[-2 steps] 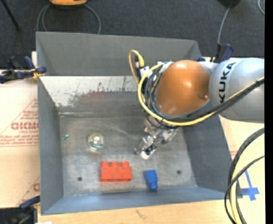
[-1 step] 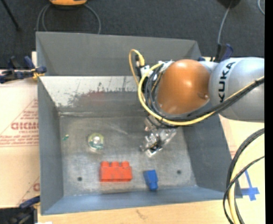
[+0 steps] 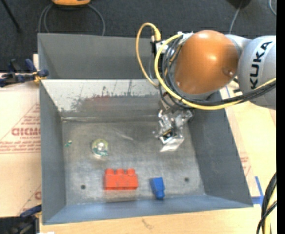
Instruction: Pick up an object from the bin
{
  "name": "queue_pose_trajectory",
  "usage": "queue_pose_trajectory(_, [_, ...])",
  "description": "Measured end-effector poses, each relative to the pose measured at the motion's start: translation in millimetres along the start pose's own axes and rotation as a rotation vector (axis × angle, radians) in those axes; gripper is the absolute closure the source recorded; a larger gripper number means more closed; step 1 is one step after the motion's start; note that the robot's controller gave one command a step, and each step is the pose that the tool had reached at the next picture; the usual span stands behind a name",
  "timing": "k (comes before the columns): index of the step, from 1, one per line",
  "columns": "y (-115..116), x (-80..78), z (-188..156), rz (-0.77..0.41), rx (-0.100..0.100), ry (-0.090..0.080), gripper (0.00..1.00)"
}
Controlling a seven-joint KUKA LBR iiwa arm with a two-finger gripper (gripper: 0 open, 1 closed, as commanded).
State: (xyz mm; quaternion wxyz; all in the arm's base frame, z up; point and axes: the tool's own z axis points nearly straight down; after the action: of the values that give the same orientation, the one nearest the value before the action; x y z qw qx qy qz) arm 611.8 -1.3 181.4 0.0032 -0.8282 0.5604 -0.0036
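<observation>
The orange cover (image 3: 203, 62) on the wrist of the arm (image 3: 259, 72) is seen nearest the lens, in the upper right of the frame, with yellow and black cables (image 3: 145, 57) looped around it. Below it, the tool (image 3: 171, 138) is lowered into the grey bin (image 3: 52, 145) and is placed right of centre, close above the floor. Whether the tool is spread or pressed together cannot be told, since it is viewed from above and partly hidden by the wrist. Nothing can be made out in its grip.

Three things are left on the bin floor. A small blue block (image 3: 157, 187) is found at the lower centre, below and slightly left of the tool and apart from it. A red brick (image 3: 120, 179) is laid just left of the blue block, near it but not touching. A clear ball (image 3: 99, 148) is seen left of centre, well apart from the tool.

The approach step is judged to be in hand, and no pick has been made yet. The blue block is judged the nearest candidate. For the next move, the tool would need to be shifted toward the lower edge of the frame, centred over the chosen thing, opened wide enough to straddle it, and lowered to the floor before being closed.
</observation>
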Motion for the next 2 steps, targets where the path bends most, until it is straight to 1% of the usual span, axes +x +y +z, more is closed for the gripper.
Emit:
queue_pose_trajectory(1, [60.8,12.7,-59.8,-0.3,-0.007,-0.002,1.0])
queue_pose_trajectory(2, [85.1,14.5,38.2,-0.398,-0.015,-0.011,1.0])
